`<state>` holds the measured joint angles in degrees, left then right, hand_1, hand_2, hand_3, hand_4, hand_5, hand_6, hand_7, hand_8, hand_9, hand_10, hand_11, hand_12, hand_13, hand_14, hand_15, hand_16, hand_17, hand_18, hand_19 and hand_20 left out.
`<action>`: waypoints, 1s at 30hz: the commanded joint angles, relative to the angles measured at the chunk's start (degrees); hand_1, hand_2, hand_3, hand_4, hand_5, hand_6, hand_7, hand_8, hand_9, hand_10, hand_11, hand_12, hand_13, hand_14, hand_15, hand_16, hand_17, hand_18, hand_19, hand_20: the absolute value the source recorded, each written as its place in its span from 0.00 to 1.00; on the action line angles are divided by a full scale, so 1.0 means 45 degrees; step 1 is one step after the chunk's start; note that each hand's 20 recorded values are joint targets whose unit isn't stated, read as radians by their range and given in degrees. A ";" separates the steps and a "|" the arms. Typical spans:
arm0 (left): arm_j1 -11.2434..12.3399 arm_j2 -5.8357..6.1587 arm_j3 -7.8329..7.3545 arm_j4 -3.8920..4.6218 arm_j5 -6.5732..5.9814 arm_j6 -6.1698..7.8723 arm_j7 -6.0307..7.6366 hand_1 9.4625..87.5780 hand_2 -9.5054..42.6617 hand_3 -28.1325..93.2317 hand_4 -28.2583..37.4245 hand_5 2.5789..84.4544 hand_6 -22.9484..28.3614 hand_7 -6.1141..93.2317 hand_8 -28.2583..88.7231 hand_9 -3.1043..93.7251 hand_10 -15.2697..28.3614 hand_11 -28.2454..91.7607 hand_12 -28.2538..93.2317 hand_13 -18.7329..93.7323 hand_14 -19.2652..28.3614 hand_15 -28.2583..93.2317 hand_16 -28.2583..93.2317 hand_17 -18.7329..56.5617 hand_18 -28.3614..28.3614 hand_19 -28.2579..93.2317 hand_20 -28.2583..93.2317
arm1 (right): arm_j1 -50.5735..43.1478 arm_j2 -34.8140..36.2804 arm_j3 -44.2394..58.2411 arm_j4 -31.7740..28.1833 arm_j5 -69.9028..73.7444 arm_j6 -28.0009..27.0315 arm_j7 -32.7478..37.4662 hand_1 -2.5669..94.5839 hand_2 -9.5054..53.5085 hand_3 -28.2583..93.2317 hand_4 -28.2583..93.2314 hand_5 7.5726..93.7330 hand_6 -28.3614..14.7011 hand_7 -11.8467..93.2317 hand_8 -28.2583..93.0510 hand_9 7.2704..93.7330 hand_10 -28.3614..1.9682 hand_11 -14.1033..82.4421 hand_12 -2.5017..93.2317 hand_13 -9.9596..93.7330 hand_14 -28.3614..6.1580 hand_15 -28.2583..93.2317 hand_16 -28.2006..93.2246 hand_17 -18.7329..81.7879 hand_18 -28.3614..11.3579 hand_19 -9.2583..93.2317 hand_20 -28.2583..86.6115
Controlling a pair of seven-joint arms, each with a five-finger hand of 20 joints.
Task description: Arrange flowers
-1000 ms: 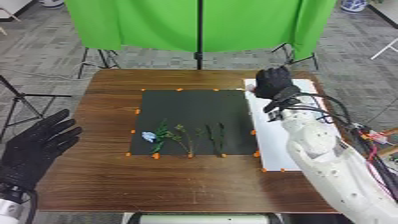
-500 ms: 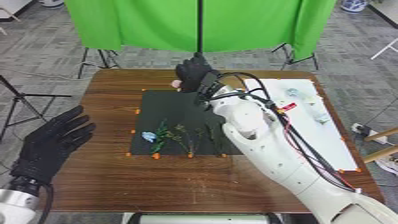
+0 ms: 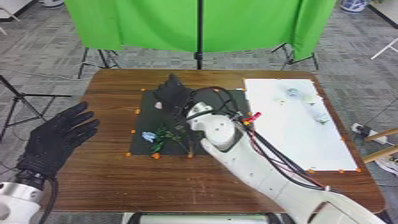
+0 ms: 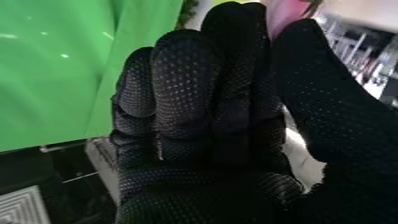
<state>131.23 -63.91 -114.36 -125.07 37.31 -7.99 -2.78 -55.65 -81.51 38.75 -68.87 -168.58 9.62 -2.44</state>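
- Pinching the pink flower (image 3: pixel 159 105) with my right hand (image 3: pixel 174 94); grip narrow, thumb and fingers close together on it.
- Hand is over the far part of the black mat (image 3: pixel 149 120), left of the mat's middle; fingertips toward the far side of the desk (image 3: pixel 115 185).
- Pink flower sits on the left side of that hand, over the mat; can't tell if it touches the mat.
- Right wrist view: pink bloom up between my thumb and the nearest finger, by the tips. Other fingers fairly straight, side by side.
- Blue flower (image 3: pixel 148 135) lies on the mat, near part, left side.
- Green leaves (image 3: pixel 159 142) right beside the blue flower.
- Thin stem (image 3: pixel 182 136) just right of the leaves, close to my right arm.
- White sheet (image 3: pixel 280 135) right of the mat; pale flowers (image 3: pixel 322 118) on its far half, partly lost against the white.
- Orange tape (image 3: pixel 155 156) bits along the mat and sheet edges.
- My left hand (image 3: pixel 53 142) is at the desk's left edge, well apart from the flowers: spread wide, holding nothing.
- Green cloth (image 3: pixel 133 25) hangs beyond the desk.
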 commanded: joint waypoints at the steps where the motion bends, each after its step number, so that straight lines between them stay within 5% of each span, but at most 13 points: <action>1: -0.0136 0.0182 0.0144 0.0155 0.0059 -0.0193 -0.0146 0.20 0.19 0.83 0.07 0.41 0.50 0.28 0.15 0.32 0.63 0.45 0.35 0.37 0.71 0.51 0.23 0.10 0.87 0.59 0.29 | 0.0177 -0.0896 0.0285 0.0684 -0.0733 0.0297 0.0345 0.50 0.00 0.92 0.00 0.74 0.69 0.60 0.11 0.93 0.86 0.45 0.49 0.87 0.78 0.73 0.46 0.50 0.31 0.85 0.60; 15: -0.0103 0.0099 0.0039 0.0163 0.0090 -0.0282 -0.0236 0.20 0.19 0.82 0.07 0.41 0.50 0.27 0.15 0.32 0.63 0.45 0.35 0.37 0.71 0.51 0.23 0.10 0.87 0.59 0.29 | 0.0186 -0.0962 0.0144 0.0425 -0.1101 -0.0203 0.1235 0.43 0.00 0.89 0.00 0.66 0.68 0.61 0.11 0.85 0.83 0.50 0.45 0.83 0.77 0.75 0.45 0.47 0.31 0.84 0.61; 21: 0.0296 -0.0374 -0.0142 0.0032 0.0098 -0.0287 -0.0106 0.20 0.19 0.82 0.07 0.41 0.50 0.28 0.15 0.32 0.63 0.45 0.35 0.37 0.71 0.51 0.23 0.10 0.87 0.59 0.29 | 0.0377 0.0478 -0.0085 -0.1801 0.1193 -0.0995 0.2000 0.39 0.00 0.90 0.00 0.66 0.69 0.59 0.12 0.82 0.80 0.54 0.41 0.82 0.77 0.75 0.45 0.47 0.30 0.83 0.61; 26: 0.0546 -0.0638 -0.0274 -0.0025 0.0113 -0.0198 -0.0064 0.20 0.19 0.82 0.07 0.41 0.50 0.27 0.15 0.32 0.63 0.45 0.35 0.37 0.71 0.51 0.23 0.10 0.87 0.59 0.29 | -0.0364 0.2599 0.1904 -0.3854 0.3032 -0.2303 0.2142 0.33 0.02 0.94 0.00 0.64 0.70 0.54 0.12 0.78 0.74 0.60 0.34 0.79 0.75 0.76 0.45 0.45 0.30 0.82 0.61; 30: 0.0807 -0.0748 -0.0431 -0.0151 0.0114 -0.0083 0.0008 0.20 0.19 0.82 0.07 0.41 0.50 0.27 0.15 0.33 0.63 0.45 0.35 0.37 0.71 0.51 0.23 0.10 0.87 0.59 0.29 | -0.1205 0.4283 0.3635 -0.4381 0.3457 -0.2984 0.2767 0.27 0.06 0.97 0.00 0.51 0.66 0.47 0.04 0.58 0.63 0.60 0.27 0.64 0.67 0.76 0.39 0.39 0.29 0.77 0.60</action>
<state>132.14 -65.72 -115.45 -125.20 37.44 -8.75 -3.08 -57.76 -77.42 43.05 -86.29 -154.06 -2.06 5.70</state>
